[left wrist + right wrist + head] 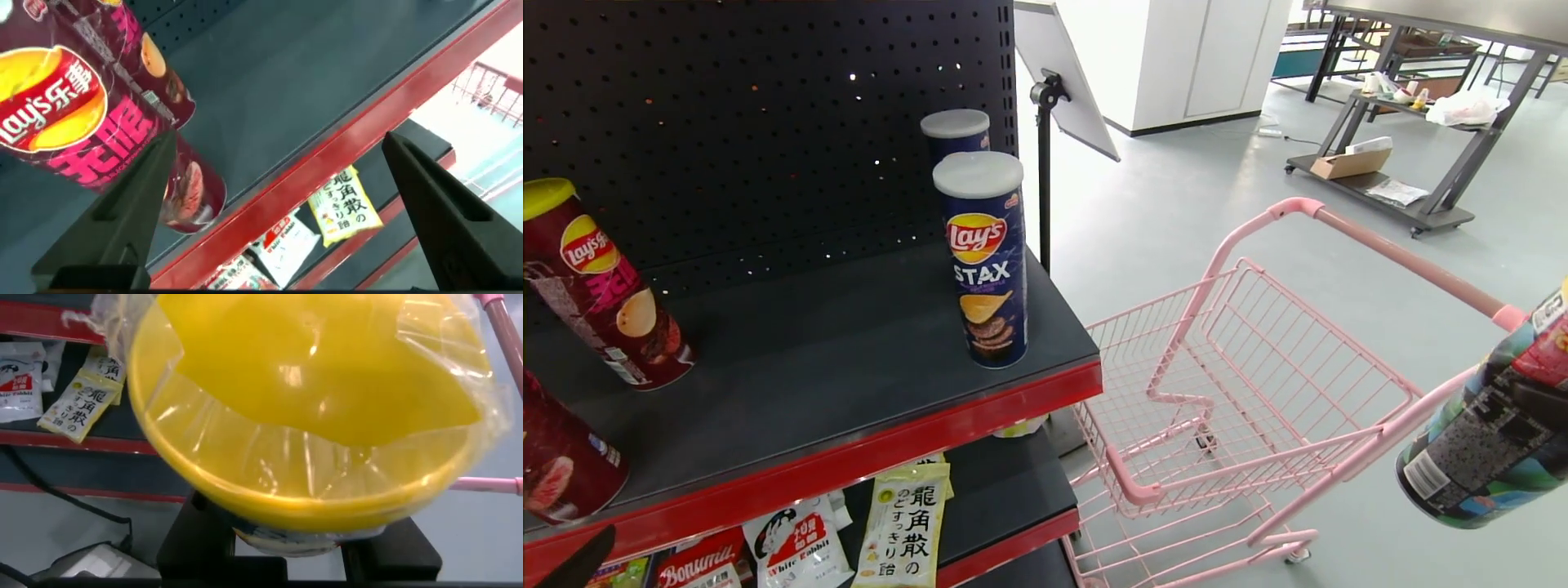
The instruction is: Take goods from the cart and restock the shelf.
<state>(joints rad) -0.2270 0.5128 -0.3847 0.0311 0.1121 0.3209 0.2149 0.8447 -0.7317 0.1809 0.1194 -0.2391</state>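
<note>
The right gripper (306,543) was clamped on a yellow-lidded chip can (1494,425), with the lid facing back toward the wrist. The can hung in the air at the pink cart (1258,343)'s right side, just beside its handle (1405,257). Its long axis slanted, with the base end lower and aimed toward the cart. The left gripper (279,139), jaws spread wide, sat before the shelf (849,351) near two maroon chip cans (605,286).

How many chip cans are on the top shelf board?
4. On the shelf, right end: front blue can, rear blue can behind it. Left end: far red can, near red can. Others may be hidden past the left edge.
</note>
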